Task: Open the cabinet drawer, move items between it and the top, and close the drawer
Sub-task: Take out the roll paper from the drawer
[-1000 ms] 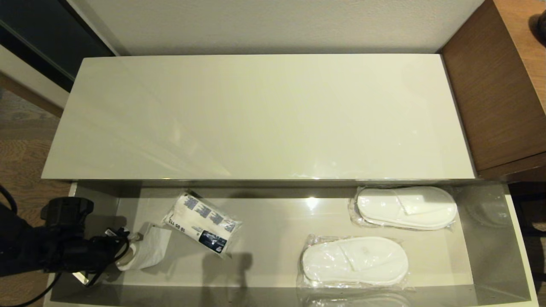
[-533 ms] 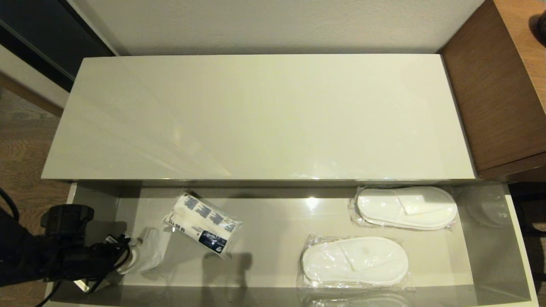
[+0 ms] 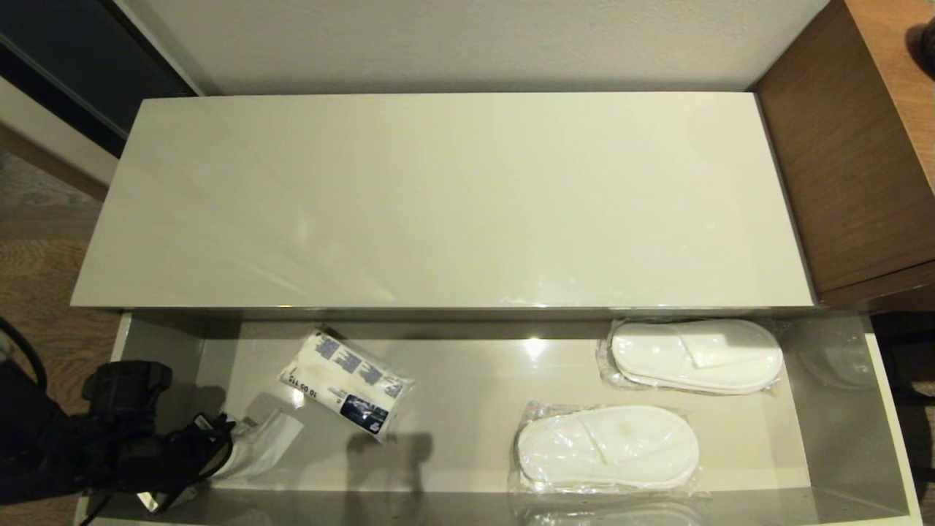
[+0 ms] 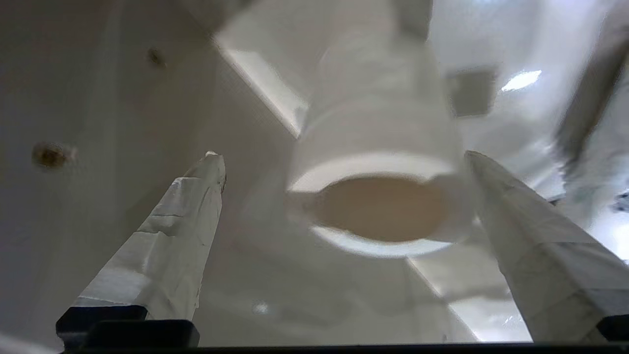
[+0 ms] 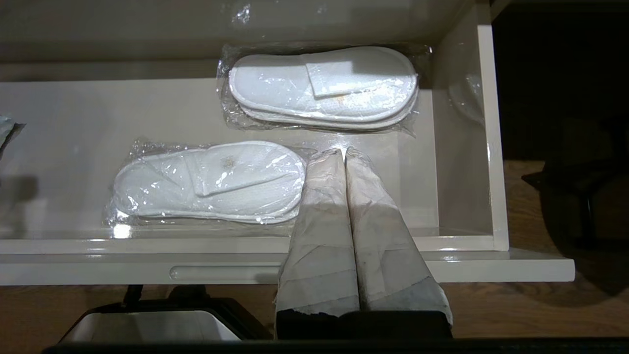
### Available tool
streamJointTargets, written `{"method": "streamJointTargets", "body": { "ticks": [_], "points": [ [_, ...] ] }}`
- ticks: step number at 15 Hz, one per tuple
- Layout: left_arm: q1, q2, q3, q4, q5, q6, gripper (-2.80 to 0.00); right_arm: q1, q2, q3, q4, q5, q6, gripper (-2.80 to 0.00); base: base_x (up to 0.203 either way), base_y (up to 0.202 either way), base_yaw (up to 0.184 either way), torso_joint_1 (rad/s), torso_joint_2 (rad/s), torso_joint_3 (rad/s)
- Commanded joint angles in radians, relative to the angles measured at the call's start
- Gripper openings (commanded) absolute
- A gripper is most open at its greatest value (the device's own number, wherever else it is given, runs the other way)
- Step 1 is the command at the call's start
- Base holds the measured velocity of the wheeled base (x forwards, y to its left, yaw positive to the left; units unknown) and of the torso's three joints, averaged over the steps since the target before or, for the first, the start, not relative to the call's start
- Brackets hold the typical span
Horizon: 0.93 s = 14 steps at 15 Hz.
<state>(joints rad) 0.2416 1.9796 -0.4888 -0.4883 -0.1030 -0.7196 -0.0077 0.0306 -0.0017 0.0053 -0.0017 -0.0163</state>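
Standing open below the front edge of the top [image 3: 453, 197], the cabinet drawer [image 3: 482, 467] shows its pale grey inner floor and walls along the whole length of the cabinet. At the drawer's left end the left gripper [image 4: 339, 162] reaches inside, its jaws spread wide on either side of the toilet-paper roll [image 4: 378, 162]; in the left wrist view one taped finger [image 4: 172, 236] stands clear of the roll, while the other finger lies just beside the roll's rim, contact not discernible. The roll lies with its cardboard core facing the wrist camera and its loose tail [image 3: 266, 442] spread on the drawer floor toward the white packet with blue printing [image 3: 347, 383], which rests tilted, near the drawer's back left. Toward the drawer's right half lie two pairs of slippers in clear plastic: the rear pair [image 3: 694, 356] near the back wall, the front pair [image 3: 608, 447] nearer the drawer front and further left, the two apart. The right gripper [image 5: 344, 155] hangs above the drawer front, over the right end of the front pair, its taped fingers pressed together and empty. The top carries nothing. A brown wood-grain desk [image 3: 855, 146] adjoins the cabinet on the right.
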Motion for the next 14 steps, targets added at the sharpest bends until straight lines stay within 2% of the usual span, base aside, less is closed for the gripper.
{"method": "streamJointTargets", "body": {
  "ticks": [1, 11, 12, 14],
  "points": [
    [-0.004, 0.007, 0.009, -0.003, -0.003, -0.004, 0.0, 0.0, 0.002, 0.0, -0.001, 0.0, -0.001, -2.8, 0.0, 0.0, 0.0, 0.0, 0.0, 0.0],
    [-0.019, 0.029, 0.007, -0.005, 0.011, 0.021, 0.0, 0.0, 0.002, 0.0, -0.001, 0.0, -0.001, -2.8, 0.0, 0.0, 0.0, 0.0, 0.0, 0.0],
    [-0.019, 0.023, 0.008, -0.006, 0.006, 0.022, -2.8, 0.0, 0.002, 0.0, -0.001, 0.0, -0.001, -2.8, 0.0, 0.0, 0.0, 0.0, 0.0, 0.0],
    [-0.021, 0.019, 0.009, -0.007, 0.005, 0.023, -2.8, 0.0, 0.002, 0.0, -0.001, 0.0, -0.001, -2.8, 0.0, 0.0, 0.0, 0.0, 0.0, 0.0]
  ]
}}
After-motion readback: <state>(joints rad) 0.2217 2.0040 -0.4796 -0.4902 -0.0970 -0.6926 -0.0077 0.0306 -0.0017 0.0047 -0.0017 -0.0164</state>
